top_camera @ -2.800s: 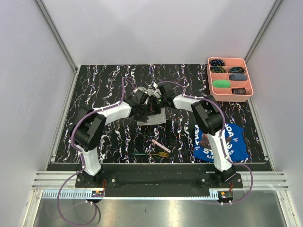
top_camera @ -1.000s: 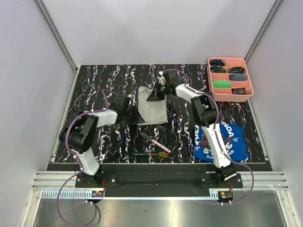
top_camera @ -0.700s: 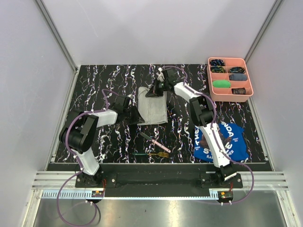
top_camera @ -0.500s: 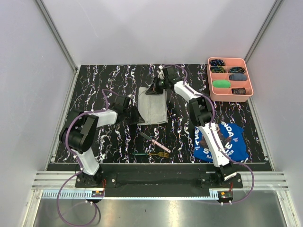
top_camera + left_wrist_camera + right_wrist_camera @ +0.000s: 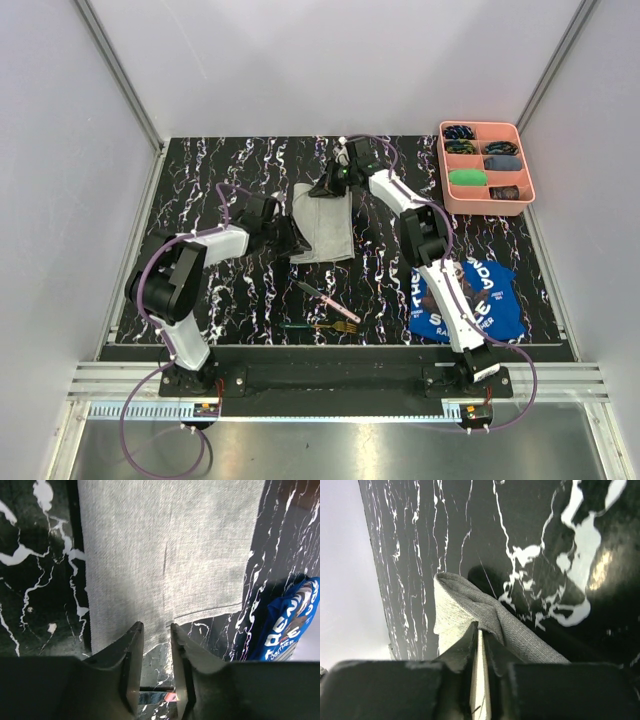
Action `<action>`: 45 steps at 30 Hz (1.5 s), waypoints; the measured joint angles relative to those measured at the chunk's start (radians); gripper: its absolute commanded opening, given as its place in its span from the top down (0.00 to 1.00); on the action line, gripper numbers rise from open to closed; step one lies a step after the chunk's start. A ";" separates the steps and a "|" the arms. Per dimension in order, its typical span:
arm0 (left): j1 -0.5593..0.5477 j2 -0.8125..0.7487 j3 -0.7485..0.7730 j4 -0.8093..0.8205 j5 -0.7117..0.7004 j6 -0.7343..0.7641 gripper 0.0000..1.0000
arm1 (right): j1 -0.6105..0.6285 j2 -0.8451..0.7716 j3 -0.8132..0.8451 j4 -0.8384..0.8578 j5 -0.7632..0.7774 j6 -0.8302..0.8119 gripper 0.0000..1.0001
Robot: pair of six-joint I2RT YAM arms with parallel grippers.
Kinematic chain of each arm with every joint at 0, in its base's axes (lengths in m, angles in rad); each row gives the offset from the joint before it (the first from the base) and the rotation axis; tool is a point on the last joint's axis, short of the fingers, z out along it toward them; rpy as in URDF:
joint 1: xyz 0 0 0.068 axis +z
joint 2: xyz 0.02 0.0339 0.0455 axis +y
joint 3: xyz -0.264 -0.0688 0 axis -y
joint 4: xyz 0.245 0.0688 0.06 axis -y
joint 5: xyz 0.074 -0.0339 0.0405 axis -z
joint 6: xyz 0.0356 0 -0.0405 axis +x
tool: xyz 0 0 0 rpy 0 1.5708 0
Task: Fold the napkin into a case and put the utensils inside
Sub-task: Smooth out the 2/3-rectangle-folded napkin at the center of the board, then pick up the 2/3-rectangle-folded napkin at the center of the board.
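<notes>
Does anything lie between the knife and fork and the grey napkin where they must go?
Nothing visible does. Only bare table separates the knife and fork from the napkin. The left hand sits at its near left corner.

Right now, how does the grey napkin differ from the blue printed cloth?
The napkin is plain light grey; the blue cloth carries white lettering. The napkin lies spread flat mid-table; the blue cloth sits rumpled at the near right, partly hidden by the right arm. The right gripper pinches the napkin's far edge; nothing grips the blue cloth. Both are thin fabric on the black marbled table.
</notes>
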 measured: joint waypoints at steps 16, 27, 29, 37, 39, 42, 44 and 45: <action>-0.167 -0.134 0.116 -0.151 -0.243 0.093 0.30 | -0.026 -0.437 -0.331 -0.219 0.126 -0.104 0.15; -0.493 0.187 0.633 -0.393 -0.619 0.245 0.29 | -0.301 -0.924 -0.997 -0.190 0.244 -0.172 0.01; -0.523 0.261 0.691 -0.450 -0.662 0.254 0.30 | -0.322 -0.937 -1.056 -0.183 0.264 -0.180 0.00; -0.560 0.404 0.735 -0.578 -0.768 0.247 0.37 | -0.327 -0.937 -1.137 -0.149 0.279 -0.190 0.01; -0.560 0.419 0.742 -0.589 -0.783 0.244 0.42 | -0.327 -0.937 -1.139 -0.129 0.276 -0.190 0.02; -0.560 0.436 0.749 -0.595 -0.807 0.238 0.52 | -0.327 -0.937 -1.159 -0.076 0.245 -0.187 0.03; -0.560 0.436 0.750 -0.599 -0.818 0.233 0.71 | -0.327 -0.933 -1.173 -0.055 0.217 -0.183 0.05; -0.559 0.438 0.750 -0.600 -0.824 0.236 0.76 | -0.327 -0.929 -1.178 -0.043 0.198 -0.181 0.05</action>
